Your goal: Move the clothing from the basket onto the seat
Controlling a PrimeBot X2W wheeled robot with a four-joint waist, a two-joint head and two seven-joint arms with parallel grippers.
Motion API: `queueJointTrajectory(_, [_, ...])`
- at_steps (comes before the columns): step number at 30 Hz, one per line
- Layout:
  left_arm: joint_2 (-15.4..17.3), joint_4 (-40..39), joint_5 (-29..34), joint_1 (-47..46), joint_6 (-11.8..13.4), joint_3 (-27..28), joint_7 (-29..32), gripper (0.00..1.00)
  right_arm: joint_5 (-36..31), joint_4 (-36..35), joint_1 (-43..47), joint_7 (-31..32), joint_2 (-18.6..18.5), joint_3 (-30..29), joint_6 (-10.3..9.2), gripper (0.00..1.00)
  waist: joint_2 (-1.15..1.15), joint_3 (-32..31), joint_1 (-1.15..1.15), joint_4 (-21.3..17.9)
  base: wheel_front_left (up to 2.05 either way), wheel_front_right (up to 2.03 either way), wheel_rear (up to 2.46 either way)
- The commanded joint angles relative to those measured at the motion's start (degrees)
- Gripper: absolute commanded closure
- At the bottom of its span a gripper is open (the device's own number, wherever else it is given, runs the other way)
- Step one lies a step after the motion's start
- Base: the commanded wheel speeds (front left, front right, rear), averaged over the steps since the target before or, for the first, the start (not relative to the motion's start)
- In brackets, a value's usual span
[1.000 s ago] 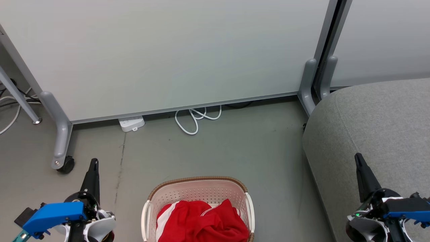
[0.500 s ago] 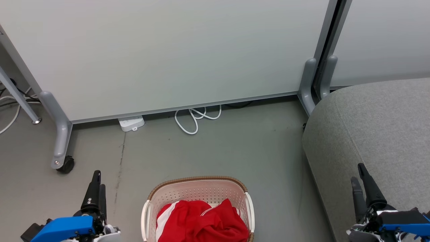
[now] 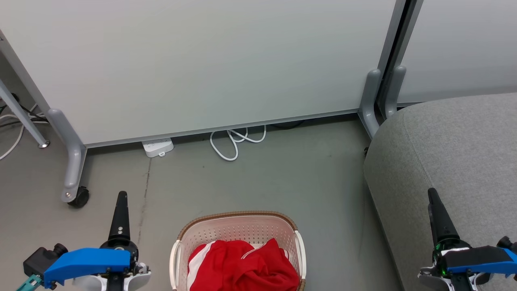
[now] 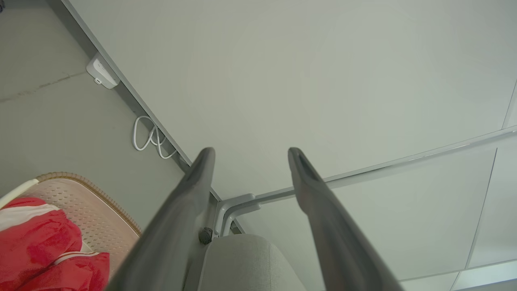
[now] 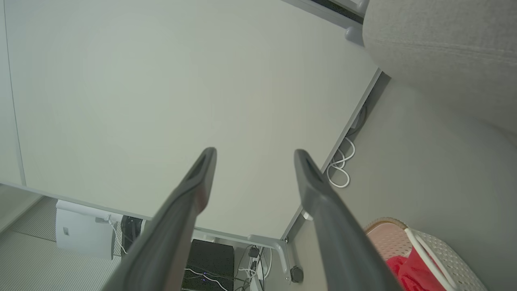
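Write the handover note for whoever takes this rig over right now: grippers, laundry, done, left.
Left gripper: open, empty, left of the basket.
Right gripper: open, empty, by the seat.
Red clothing: heaped in the basket on the floor, left of the seat.
Done: nothing; no garment on the seat's visible part.
Left: lift every garment out and lay it on the seat.

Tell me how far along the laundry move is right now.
Nothing looks done: the red clothing lies in the basket and the visible seat is bare. Nothing is in hand: the left gripper and right gripper are open and empty. Every garment is left to move.
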Motion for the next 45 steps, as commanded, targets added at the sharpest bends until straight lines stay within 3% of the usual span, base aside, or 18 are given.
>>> queueJointTrajectory(1, [0.48,-1.45,3.56,-1.67,0.6,-0.76,-0.86,0.0,-3.5,-1.54,-1.07,-0.75,-0.29,0.15,0.05,0.0,0.0,0.02,0.0,0.02,0.0,0.0,0.0])
queueJointTrajectory(22, [0.58,-2.14,26.52,-1.81,2.78,-5.77,-5.27,0.0,-26.86,-2.91,0.1,-5.15,-0.63,2.87,0.08,0.0,0.0,0.02,0.0,0.46,0.0,0.0,0.0])
queueJointTrajectory(45, [0.64,-1.13,43.09,-1.68,3.47,-8.64,-9.03,0.0,-43.76,-2.42,1.12,-8.93,-0.58,4.09,0.11,0.0,0.0,-0.17,0.0,1.09,0.0,0.0,0.0])
